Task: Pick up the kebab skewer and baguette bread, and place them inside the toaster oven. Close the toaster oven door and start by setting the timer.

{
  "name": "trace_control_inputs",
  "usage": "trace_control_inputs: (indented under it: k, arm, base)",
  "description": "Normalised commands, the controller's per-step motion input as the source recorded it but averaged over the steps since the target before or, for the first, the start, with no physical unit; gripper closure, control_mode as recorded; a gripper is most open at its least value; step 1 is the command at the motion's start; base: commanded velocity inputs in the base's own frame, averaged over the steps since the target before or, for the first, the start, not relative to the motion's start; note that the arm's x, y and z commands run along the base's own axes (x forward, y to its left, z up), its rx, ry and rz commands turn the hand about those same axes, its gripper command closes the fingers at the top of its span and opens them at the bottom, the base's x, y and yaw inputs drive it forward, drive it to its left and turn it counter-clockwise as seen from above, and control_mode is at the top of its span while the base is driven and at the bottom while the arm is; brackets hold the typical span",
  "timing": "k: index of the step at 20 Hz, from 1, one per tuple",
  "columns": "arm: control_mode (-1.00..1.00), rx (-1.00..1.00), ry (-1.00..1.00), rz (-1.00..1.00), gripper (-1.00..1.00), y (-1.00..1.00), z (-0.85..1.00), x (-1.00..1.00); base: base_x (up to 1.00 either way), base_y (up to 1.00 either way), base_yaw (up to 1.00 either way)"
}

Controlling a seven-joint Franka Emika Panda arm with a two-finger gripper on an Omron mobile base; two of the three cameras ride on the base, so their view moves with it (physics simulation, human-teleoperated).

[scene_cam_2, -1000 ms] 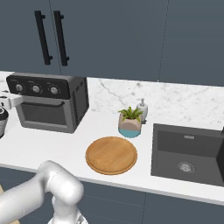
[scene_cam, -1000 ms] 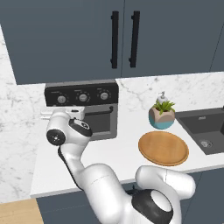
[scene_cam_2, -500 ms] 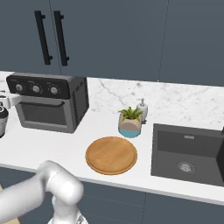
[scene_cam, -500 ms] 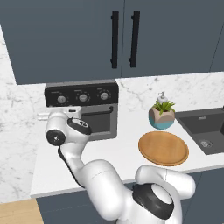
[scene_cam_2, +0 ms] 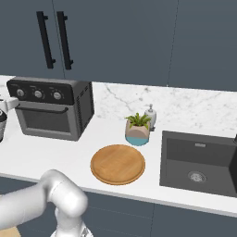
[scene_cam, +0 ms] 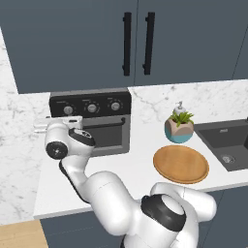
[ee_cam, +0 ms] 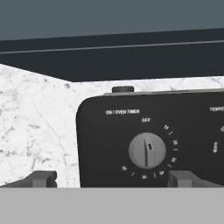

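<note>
The toaster oven (scene_cam: 92,121) (scene_cam_2: 51,109) stands at the back left of the counter. Its door (scene_cam: 104,134) (scene_cam_2: 46,121) is upright and shut. My gripper (scene_cam: 57,121) (ee_cam: 113,179) hovers open in front of the black control panel, level with the leftmost knob. That timer knob (ee_cam: 147,150) sits between and just beyond my fingertips (ee_cam: 41,178), which stand wide apart and are not touching it. Its pointer is near OFF. The kebab skewer and the baguette bread are out of view.
A round wooden plate (scene_cam: 180,163) (scene_cam_2: 117,164) lies bare near the counter's front edge. Behind it are a potted plant (scene_cam: 178,127) (scene_cam_2: 138,130) and a soap dispenser (scene_cam_2: 150,115). A dark sink (scene_cam_2: 199,159) is at the right. Cabinets with black handles (scene_cam: 137,43) hang above.
The hand has crept to the left and only slightly upward in front of the control panel. Nothing else has moved.
</note>
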Motion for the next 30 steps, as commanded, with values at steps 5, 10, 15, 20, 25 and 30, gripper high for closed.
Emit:
trace_control_inputs:
  k: [5, 10, 15, 20, 25, 30]
  arm:
    - [-1.00, 0.00, 0.00, 0.05, -1.00, 0.05, 0.04, 0.22]
    - [-1.00, 0.00, 0.00, 0.03, -1.00, 0.00, 0.01, 0.09]
    - [-1.00, 0.00, 0.00, 0.00, -1.00, -0.22, 0.00, 0.00]
    - [-1.00, 0.00, 0.00, 0.00, -1.00, -0.26, 0.00, 0.08]
    - [-1.00, 0.00, 0.00, 0.00, -1.00, -0.07, 0.00, 0.21]
    - [-1.00, 0.00, 0.00, 0.00, -1.00, 0.00, 0.00, 0.08]
  base:
    - [0.00, 0.00, 0.00]
    - [0.00, 0.00, 0.00]
    - [0.00, 0.00, 0.00]
    - [0.00, 0.00, 0.00]
    - [0.00, 0.00, 0.00]
    - [0.00, 0.00, 0.00]
